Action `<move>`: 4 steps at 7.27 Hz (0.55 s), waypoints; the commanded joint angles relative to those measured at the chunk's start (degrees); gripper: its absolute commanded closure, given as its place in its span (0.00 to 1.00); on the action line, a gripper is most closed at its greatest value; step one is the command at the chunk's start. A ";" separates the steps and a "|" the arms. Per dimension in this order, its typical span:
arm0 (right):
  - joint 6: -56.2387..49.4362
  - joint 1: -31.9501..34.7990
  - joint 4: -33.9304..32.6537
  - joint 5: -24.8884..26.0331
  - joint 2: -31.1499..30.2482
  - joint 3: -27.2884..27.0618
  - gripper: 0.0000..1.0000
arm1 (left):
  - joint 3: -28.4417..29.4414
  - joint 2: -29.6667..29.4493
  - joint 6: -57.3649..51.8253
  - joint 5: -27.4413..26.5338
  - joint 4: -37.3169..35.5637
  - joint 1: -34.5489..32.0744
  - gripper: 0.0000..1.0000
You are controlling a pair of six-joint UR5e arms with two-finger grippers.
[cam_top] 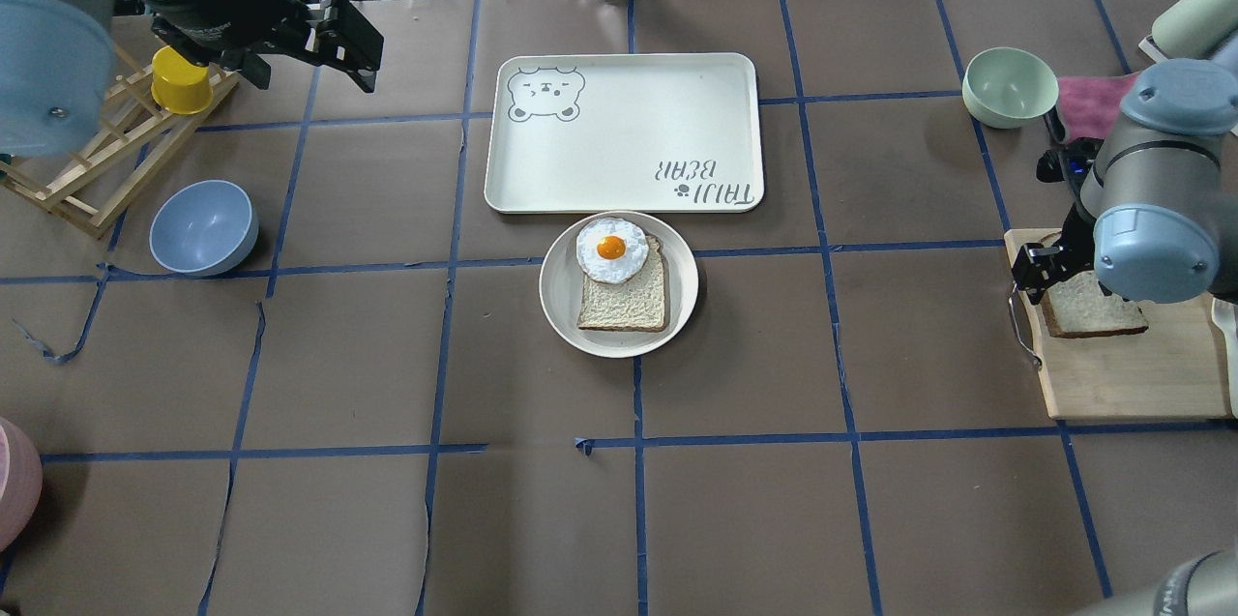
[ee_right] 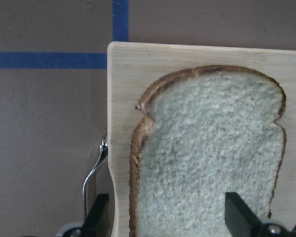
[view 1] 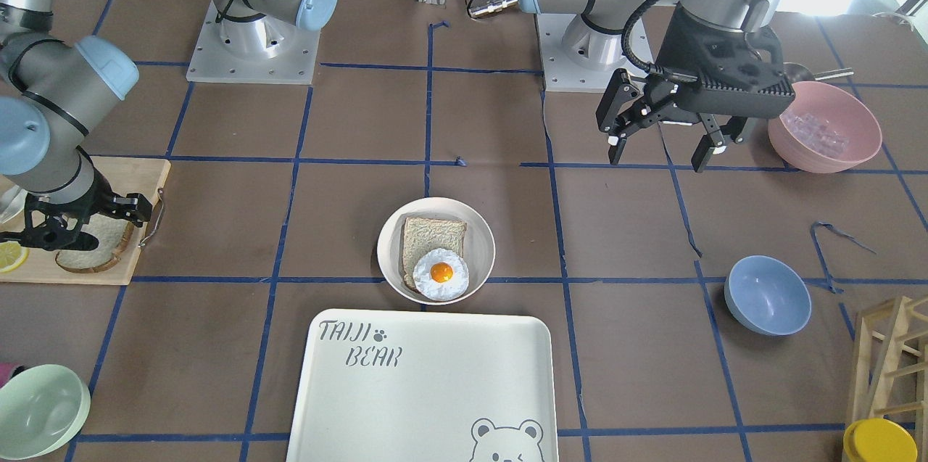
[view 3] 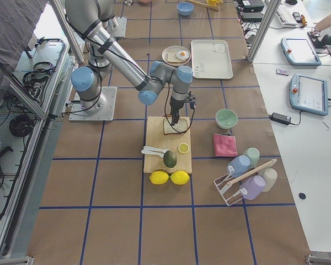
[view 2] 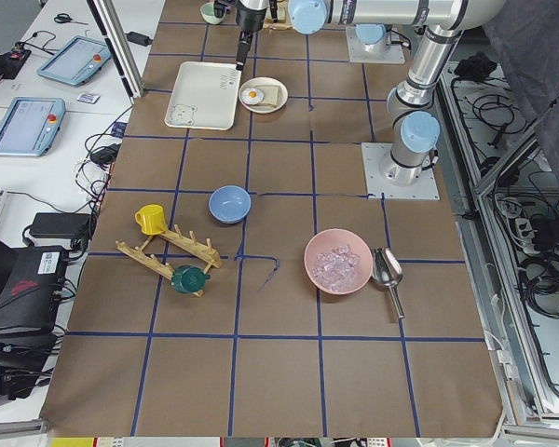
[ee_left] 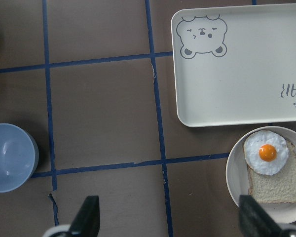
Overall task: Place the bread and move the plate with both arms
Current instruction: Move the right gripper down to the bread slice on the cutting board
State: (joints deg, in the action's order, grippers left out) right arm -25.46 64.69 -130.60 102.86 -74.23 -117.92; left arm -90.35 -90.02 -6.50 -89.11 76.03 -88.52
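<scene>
1. Right gripper — jaws wide, empty — hangs over the thick pale, brown-crusted bread slice, which lies flat directly below it on the pale wooden cutting board.
2. The slice's long axis runs crosswise to the finger line; closing would likely pinch its narrower width.
3. Left gripper, open and empty, hovers well apart from the round cream-white plate.

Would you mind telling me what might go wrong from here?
The right gripper, open above the bread on the cutting board, has one finger at the board's edge by the metal handle; lowering it might strike either.
The fried egg sits off-centre on the tan slice in the plate; adding bread could push it off.
The plate sits close to the tray, leaving little room for a rim grasp there.
</scene>
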 commanded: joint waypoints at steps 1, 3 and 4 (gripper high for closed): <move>0.05 0.00 -0.01 0.15 0.14 -0.03 0.15 | 0.00 0.02 0.00 -0.01 0.00 0.01 0.00; 0.05 -0.09 -0.09 0.15 1.36 -0.03 0.15 | 0.00 0.02 0.00 -0.01 0.00 0.01 0.00; 0.05 -0.52 -0.09 0.23 1.37 0.05 0.16 | 0.00 0.02 -0.09 -0.01 0.00 0.01 0.00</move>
State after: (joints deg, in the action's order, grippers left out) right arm -25.40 64.52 -130.66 103.02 -73.16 -117.95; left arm -90.35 -90.00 -6.52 -89.12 76.03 -88.51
